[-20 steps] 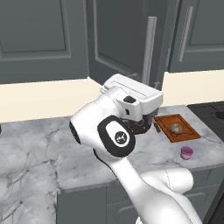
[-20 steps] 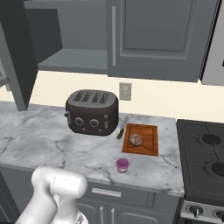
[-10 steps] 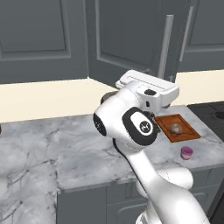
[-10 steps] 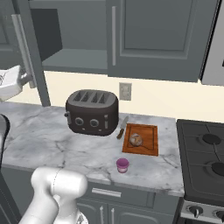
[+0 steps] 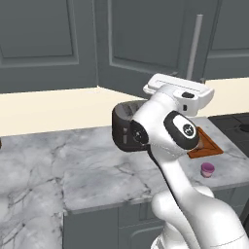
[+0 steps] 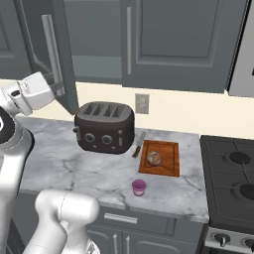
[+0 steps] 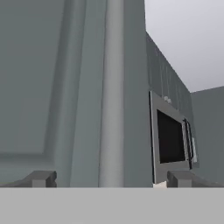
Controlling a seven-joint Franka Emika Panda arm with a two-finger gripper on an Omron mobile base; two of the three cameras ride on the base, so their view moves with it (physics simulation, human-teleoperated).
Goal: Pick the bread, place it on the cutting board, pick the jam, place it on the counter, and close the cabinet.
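Note:
The bread [image 6: 154,158] lies on the cutting board [image 6: 168,151], right of the toaster. The jam [image 6: 139,187] stands on the counter [image 6: 69,168] in front of the board; it also shows as the jam [image 5: 207,169] near the cutting board [image 5: 210,145]. The cabinet door [image 6: 34,44] stands partly swung out, its pale bar handle [image 6: 52,54] just above my hand [image 6: 32,94]. In the hand view my gripper [image 7: 111,178] is open, facing the door panel [image 7: 39,87], with the bar handle [image 7: 111,92] running up between the fingertips [image 7: 41,178]. Nothing is held.
A dark toaster [image 6: 104,127] sits at the back of the counter with a knife [image 6: 139,145] beside the board. A stove [image 6: 233,178] lies to the right, a microwave [image 7: 170,140] beyond the door. The open cabinet's shelf [image 6: 94,74] is bare.
My hand and the cabinet door have swung together toward the cabinet front, rightward in both base views. The jaws widened a little.

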